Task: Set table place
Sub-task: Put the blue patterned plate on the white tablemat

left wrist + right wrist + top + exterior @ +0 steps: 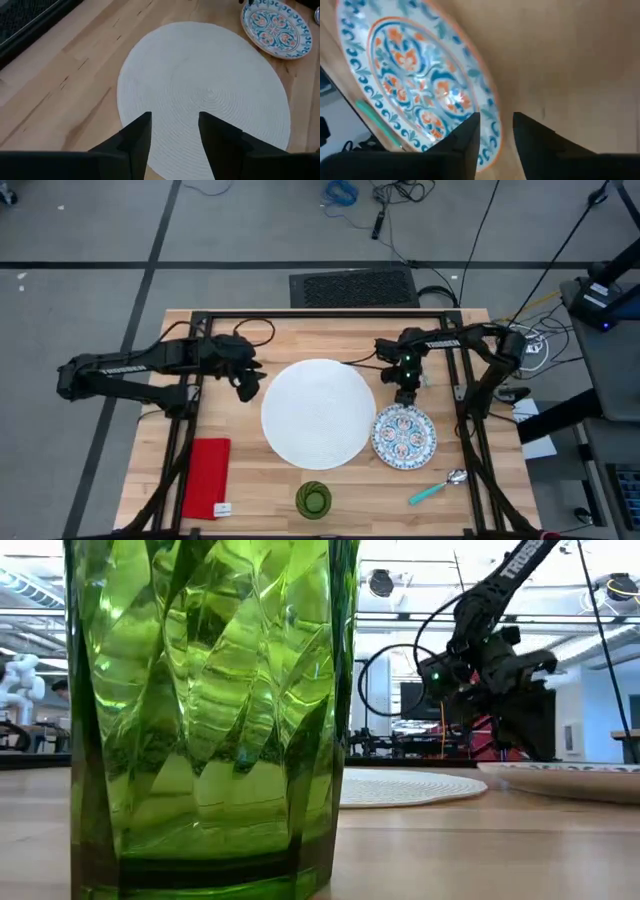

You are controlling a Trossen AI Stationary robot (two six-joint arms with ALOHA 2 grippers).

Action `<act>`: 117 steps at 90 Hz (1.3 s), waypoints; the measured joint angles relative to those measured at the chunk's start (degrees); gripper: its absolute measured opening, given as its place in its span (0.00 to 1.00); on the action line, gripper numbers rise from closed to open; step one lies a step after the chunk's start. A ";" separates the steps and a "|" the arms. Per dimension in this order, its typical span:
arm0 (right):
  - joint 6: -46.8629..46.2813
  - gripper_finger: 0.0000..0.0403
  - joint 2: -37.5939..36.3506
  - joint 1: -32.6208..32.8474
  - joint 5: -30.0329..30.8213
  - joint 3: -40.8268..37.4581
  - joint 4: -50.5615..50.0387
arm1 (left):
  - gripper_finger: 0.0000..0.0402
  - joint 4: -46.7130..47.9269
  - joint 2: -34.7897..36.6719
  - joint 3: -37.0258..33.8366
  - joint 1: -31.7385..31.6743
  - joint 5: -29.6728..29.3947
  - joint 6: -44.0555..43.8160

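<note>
Place setting, partly laid. The large white placemat [318, 412] lies at the middle of the bench [250, 490]; the small patterned plate [404, 435] sits just right of it, apparently touching its rim. The red napkin [207, 477] lies near-left, the green cup [313, 500] at the near edge, and the teal-handled spoon [437, 489] near-right. No fork can be made out.

The right hand [405, 396] hovers at the far edge of the patterned plate, fingers slightly apart and holding nothing. The left hand [249, 388] hangs by the white placemat's far-left rim, fingers parted, empty.

Risk: a shallow rim grip may let the patterned plate slip, tilt, or scrape against the white placemat, shifting both.
</note>
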State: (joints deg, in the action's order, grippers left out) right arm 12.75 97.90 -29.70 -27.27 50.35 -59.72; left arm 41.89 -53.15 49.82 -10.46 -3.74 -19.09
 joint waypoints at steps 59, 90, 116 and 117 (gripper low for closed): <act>7.34 0.22 8.17 1.16 -7.32 0.00 -1.89 | 0.37 0.15 0.02 0.00 -0.01 0.34 -0.17; 9.27 0.01 8.21 1.17 -15.44 -0.02 -4.56 | 0.37 0.17 0.02 0.00 -0.02 0.42 -0.11; 7.42 0.00 4.00 0.88 -22.92 0.73 -5.83 | 0.37 0.20 0.02 0.00 0.00 0.47 -0.07; 7.07 0.00 3.74 0.87 -23.26 0.85 -5.61 | 0.37 0.19 0.02 0.00 0.00 0.46 -0.07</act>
State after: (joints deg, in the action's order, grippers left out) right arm 19.82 101.64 -28.84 -50.53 51.20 -65.33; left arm 42.08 -53.12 49.82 -10.46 -3.27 -19.16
